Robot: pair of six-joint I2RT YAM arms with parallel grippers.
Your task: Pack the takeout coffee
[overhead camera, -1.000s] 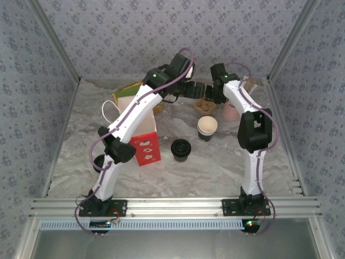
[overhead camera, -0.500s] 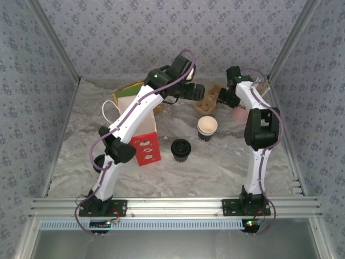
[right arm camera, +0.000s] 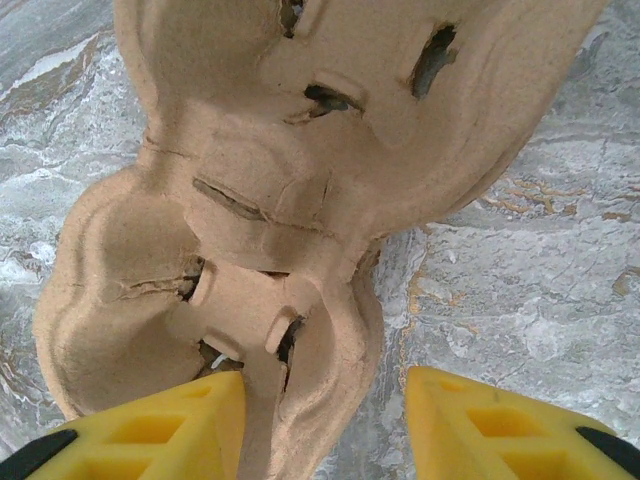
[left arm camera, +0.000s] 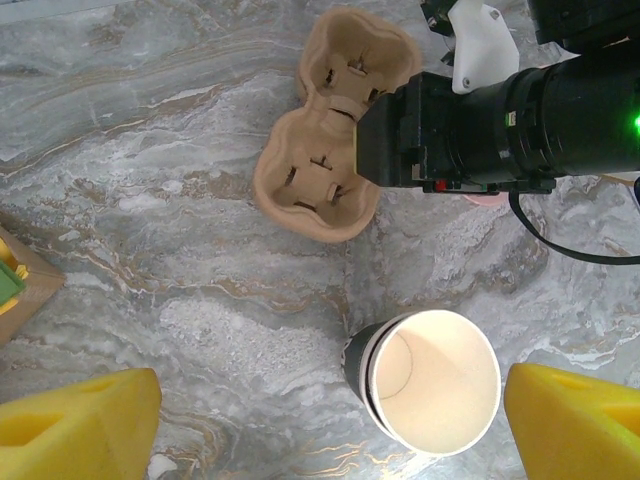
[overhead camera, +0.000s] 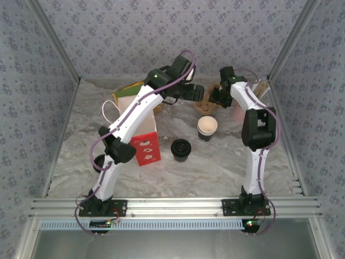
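The takeout coffee (overhead camera: 207, 128) stands open-topped mid-bench, below the left gripper (left arm camera: 330, 415), whose 2 fingers spread wide and empty. By the far edge, the right gripper (right arm camera: 325, 405), fingers parted, straddles the rim of the cardboard carrier (right arm camera: 300, 200).

Pale lilac wallpaper (overhead camera: 135, 32) with a small repeating floral print covers the walls. The table (overhead camera: 215, 170) is grey-white marble, veined with tan. At the far side lies a plain tan pulp cup carrier (left arm camera: 315, 185). Nearer stands the takeout coffee (left arm camera: 430, 395), cream inside with a white rim and a dark brown-black sleeve. Left of it is a dark cup (overhead camera: 181, 149), black on top. The paper bag (overhead camera: 145, 150) shows a red face with white motifs. A pink cup (overhead camera: 237, 113) sits far right. The left arm (overhead camera: 135, 110) and right arm (overhead camera: 257, 162) are white with black joints and purple cables. The left gripper (left arm camera: 330, 400) and right gripper (right arm camera: 322, 400) have bright yellow fingertips (right arm camera: 150, 430).
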